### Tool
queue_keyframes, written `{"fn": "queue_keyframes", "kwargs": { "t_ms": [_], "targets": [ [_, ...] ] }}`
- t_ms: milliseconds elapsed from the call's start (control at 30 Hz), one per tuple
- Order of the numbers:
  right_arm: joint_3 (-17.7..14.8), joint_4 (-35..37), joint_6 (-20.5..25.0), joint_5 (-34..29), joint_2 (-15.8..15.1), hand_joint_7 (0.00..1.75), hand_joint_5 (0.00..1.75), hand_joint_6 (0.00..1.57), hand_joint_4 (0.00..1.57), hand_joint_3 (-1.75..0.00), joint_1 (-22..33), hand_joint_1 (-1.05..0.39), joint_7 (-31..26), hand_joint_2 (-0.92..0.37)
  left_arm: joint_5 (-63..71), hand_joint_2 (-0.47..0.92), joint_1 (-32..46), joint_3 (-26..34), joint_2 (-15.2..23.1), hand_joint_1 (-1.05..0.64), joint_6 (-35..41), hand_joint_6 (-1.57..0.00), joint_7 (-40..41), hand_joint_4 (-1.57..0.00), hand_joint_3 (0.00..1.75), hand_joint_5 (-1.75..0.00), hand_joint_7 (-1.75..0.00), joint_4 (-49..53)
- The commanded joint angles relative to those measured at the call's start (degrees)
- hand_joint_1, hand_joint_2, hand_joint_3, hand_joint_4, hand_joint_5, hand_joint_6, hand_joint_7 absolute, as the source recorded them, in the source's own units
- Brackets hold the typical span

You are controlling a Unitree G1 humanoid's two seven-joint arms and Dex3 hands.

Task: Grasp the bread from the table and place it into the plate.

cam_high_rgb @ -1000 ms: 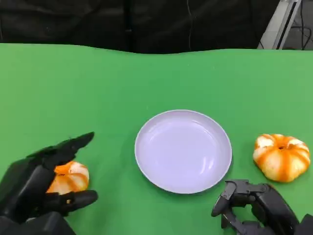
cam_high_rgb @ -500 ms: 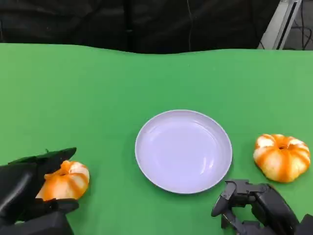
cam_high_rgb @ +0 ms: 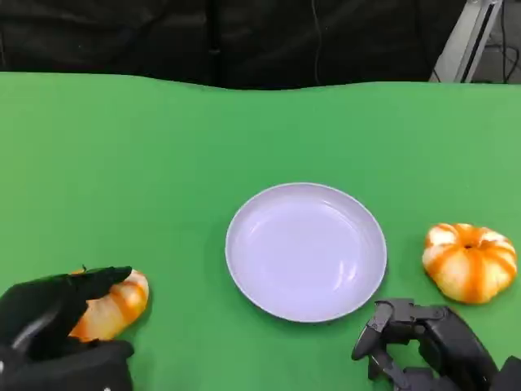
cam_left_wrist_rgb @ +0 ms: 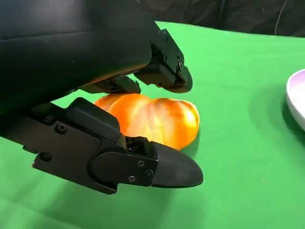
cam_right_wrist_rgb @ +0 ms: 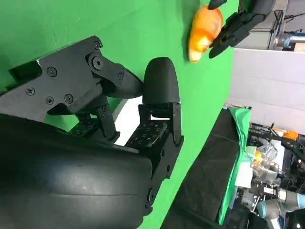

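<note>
Two breads lie before us; the near-left bread [cam_high_rgb: 114, 303], long axis running seven to one o'clock, sits on the tabletop [cam_high_rgb: 163, 163] at the plate's [cam_high_rgb: 244, 277] eight o'clock, between the open fingers of our left robot hand [cam_high_rgb: 49, 322].

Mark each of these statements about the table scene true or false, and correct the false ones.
1. The plate has a bread on it. False: it holds nothing.
2. The left hand has its fingers around the left bread. True.
3. The right hand holds the right bread. False: that bread lies on the green table, apart from the hand.
4. The right bread lies beside the plate, off its rim. True.
5. The plate is black. False: it is white.
</note>
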Motion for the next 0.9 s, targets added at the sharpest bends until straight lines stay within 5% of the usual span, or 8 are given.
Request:
{"fn": "queue_keyframes", "kwargs": {
  "t_ms": [33,300,400,533,900],
  "targets": [
    [-0.2,-0.3,0.0,0.3,-0.6,1.17,1.49,0.84,0.81,-0.91,0.3,-0.12,0.0,-0.65,-0.2,0.92,-3.2,-2.3,1.3,-0.98,0.6,-0.49,-1.0,-0.54,0.4,0.0,-0.01,6.0],
    [-0.2,-0.2,-0.2,0.8,-0.4,1.17,1.5,0.84,0.81,-0.91,0.3,-0.12,0.2,-0.65,-0.6,0.92,-8.5,-4.8,2.0,-0.98,0.5,-0.5,-0.6,-0.56,0.41,-0.01,-0.01,13.6],
    [-0.2,-0.5,0.1,0.9,-0.4,1.17,1.5,0.84,0.8,-0.91,0.3,-0.12,0.3,-0.65,-1.3,0.92,-9.5,-5.3,2.1,-0.8,0.2,-0.51,-1.0,-0.58,0.25,-0.01,-0.01,15.1],
    [-0.2,-0.6,0.2,0.5,-0.3,1.18,1.5,0.84,0.8,-0.91,0.3,-0.12,0.0,-0.64,-3.4,0.86,-9.7,-5.4,2.5,-0.28,-1.2,-0.52,-2.1,-0.6,0.06,-0.01,0.0,16.1],
    [-0.3,-0.3,0.1,0.8,-0.3,1.19,1.5,0.84,0.8,-0.93,0.3,-0.12,0.2,-0.63,-4.9,0.86,-9.3,-6.1,3.0,-0.14,-1.0,-0.63,-2.5,-0.67,0.01,-0.01,-0.02,15.2]
  ]
}}
